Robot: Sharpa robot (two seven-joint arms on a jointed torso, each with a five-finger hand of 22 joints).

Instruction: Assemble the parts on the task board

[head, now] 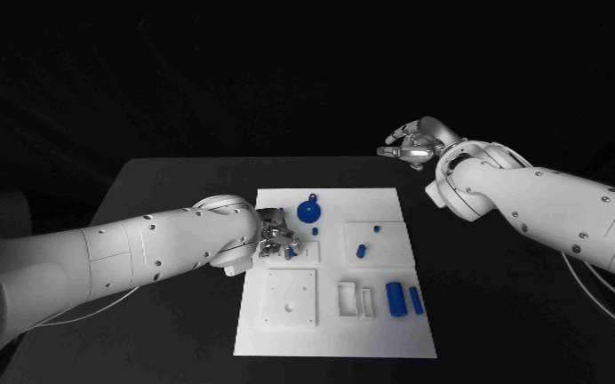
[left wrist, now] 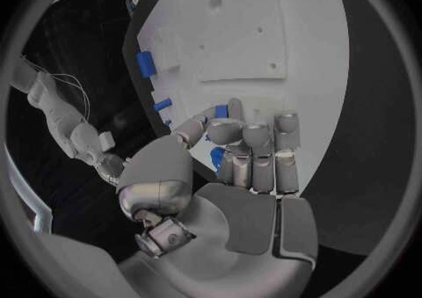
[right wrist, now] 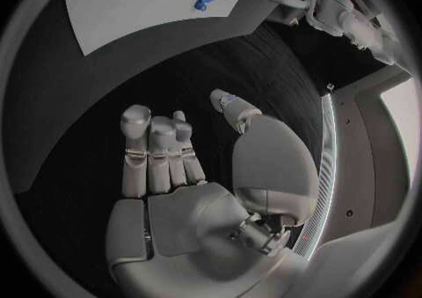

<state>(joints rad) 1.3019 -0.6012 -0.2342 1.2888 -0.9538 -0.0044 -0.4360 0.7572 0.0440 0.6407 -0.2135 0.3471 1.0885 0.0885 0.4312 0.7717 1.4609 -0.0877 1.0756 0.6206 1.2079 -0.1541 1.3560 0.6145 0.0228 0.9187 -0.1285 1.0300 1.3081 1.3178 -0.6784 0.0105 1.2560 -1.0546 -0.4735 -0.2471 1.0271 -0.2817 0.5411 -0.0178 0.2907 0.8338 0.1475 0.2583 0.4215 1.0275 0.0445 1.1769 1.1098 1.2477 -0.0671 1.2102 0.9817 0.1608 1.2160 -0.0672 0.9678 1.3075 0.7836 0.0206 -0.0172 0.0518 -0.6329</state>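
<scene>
Left fingers: my left hand (left wrist: 231,164) is low on the task board (head: 385,331), fingers curled close around a small blue part (left wrist: 221,111); whether I truly pinch it, I cannot tell.
Right fingers: my right hand (right wrist: 189,171) hangs over bare table beyond the board's far right corner, loosely apart, holding nothing.
Handling: the parts look light, stiff, smooth — I judge a fingertip pinch on the sides is best.
Hidden: my fingers cover most of the part; the round blue part (head: 309,212) stands just beyond them.

White task board beyond left hand's fingers (head: 273,240); blue parts (head: 309,212) crowd task board (head: 336,335) just beside them.
</scene>
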